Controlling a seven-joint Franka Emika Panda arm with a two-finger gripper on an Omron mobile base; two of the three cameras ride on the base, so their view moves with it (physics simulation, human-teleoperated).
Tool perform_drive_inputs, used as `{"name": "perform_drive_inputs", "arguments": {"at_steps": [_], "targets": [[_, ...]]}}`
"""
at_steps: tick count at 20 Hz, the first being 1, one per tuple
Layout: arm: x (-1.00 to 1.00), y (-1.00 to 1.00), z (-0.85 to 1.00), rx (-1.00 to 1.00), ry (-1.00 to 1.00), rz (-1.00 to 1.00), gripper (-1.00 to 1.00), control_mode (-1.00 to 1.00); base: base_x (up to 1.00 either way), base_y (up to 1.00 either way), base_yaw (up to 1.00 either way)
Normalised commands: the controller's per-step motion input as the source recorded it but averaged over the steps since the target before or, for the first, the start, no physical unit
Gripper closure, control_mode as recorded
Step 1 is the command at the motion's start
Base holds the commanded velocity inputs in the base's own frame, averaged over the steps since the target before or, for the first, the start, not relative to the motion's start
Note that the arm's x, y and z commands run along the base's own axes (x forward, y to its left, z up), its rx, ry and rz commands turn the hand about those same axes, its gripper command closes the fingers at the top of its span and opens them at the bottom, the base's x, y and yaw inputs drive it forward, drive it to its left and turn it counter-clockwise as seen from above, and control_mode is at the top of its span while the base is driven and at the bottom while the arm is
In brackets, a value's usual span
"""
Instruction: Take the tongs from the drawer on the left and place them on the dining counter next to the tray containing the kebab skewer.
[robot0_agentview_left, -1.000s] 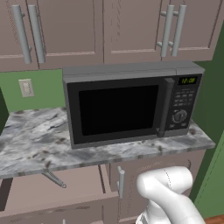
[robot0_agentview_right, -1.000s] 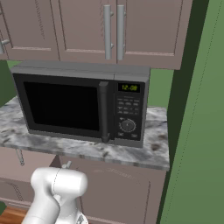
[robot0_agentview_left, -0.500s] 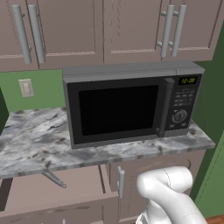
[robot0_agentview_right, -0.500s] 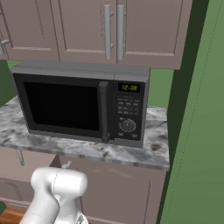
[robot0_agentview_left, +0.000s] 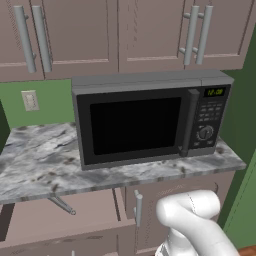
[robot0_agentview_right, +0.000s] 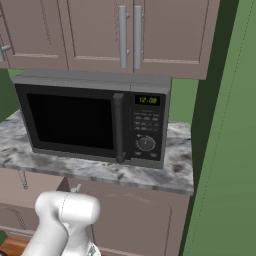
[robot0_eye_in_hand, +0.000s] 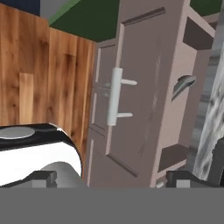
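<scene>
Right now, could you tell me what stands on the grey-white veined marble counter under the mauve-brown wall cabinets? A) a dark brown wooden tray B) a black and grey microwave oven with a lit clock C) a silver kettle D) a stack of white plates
B: the black and grey microwave oven stands on the marble counter, its green clock display lit above the keypad.

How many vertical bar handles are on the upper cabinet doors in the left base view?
4: two side by side at the far left, and two side by side at the right above the microwave. More may lie outside the frame.
</scene>
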Motion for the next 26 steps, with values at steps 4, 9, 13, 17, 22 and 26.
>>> {"name": "perform_drive_inputs", "arguments": {"at_steps": [4,9,13,17,22,26], "targets": [[0.49,-0.26,0.0,0.0,0.03,0.0,-1.0,-1.0,0.0,0.0,0.0],[0.54,-0.26,-0.01,0.0,0.01,0.0,-1.0,-1.0,0.0,0.0,0.0],[0.48,-0.3,-0.04,0.0,0.0,0.0,-1.0,-1.0,0.0,0.0,0.0],[0.45,-0.22,0.0,0.0,0.01,0.0,-1.0,-1.0,0.0,0.0,0.0],[0.46,-0.12,0.0,0.0,0.02,0.0,-1.0,-1.0,0.0,0.0,0.0],[0.46,-0.01,0.0,0.0,0.09,0.0,-1.0,-1.0,0.0,0.0,0.0]]}}
